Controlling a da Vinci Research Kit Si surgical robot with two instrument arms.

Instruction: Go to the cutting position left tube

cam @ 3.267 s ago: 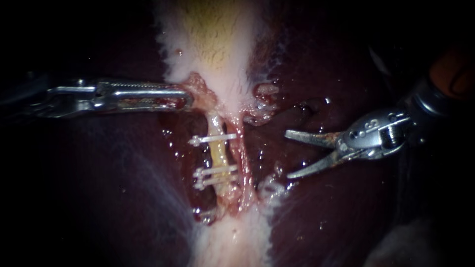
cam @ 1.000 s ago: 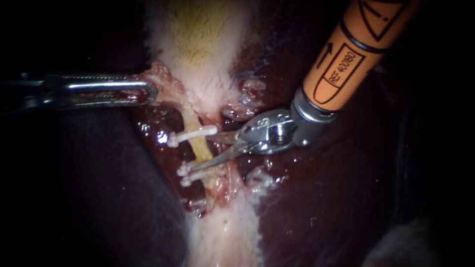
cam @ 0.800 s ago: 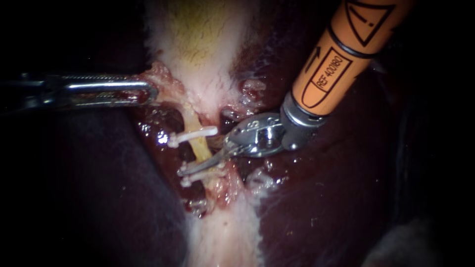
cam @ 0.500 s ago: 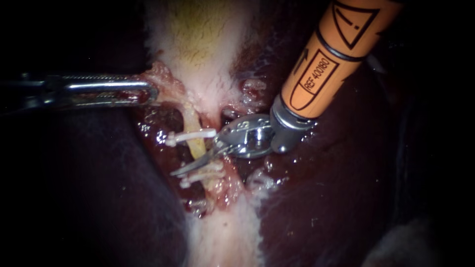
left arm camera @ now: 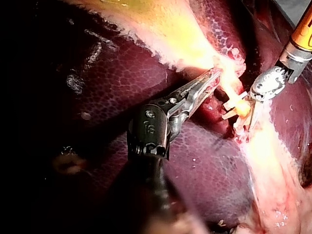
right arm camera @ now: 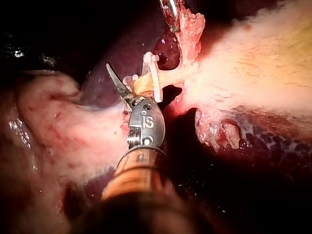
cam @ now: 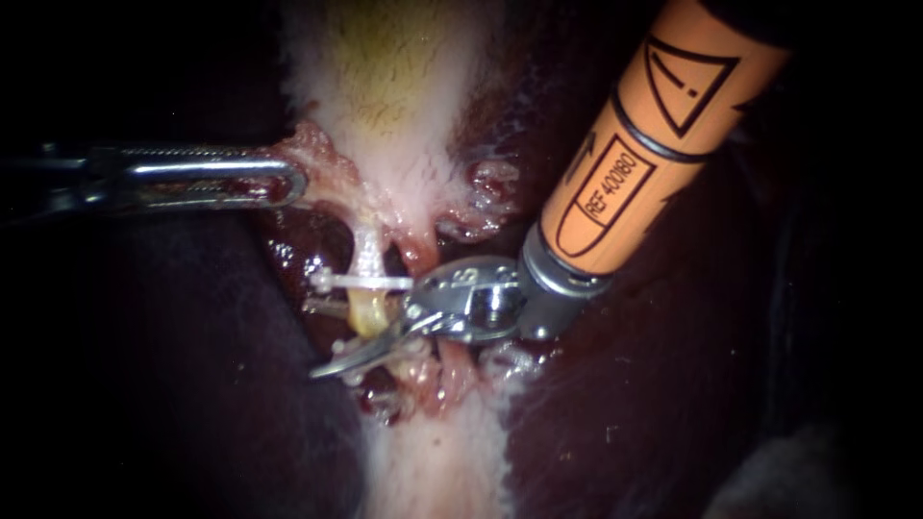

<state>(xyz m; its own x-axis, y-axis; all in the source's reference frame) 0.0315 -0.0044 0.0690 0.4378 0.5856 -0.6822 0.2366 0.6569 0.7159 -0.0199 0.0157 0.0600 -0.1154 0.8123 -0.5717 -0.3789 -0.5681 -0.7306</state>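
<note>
The left instrument [cam: 291, 181] is cut off at the edge, and ragged tissue [cam: 319, 159] at the neck of the gallbladder [cam: 385, 106] is pinched in its pincer. The right instrument [cam: 332, 336] is set with its pincer spread astride the left tube [cam: 368, 308], just below the upper clip [cam: 361, 283]. One blade is largely hidden behind the tube, and what lies under the other cannot be made out.

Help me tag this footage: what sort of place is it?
Likely a surgical practice bench: exposed liver and pale gallbladder, a clipped tube, and the slender left instrument and right instrument working on them.
</note>
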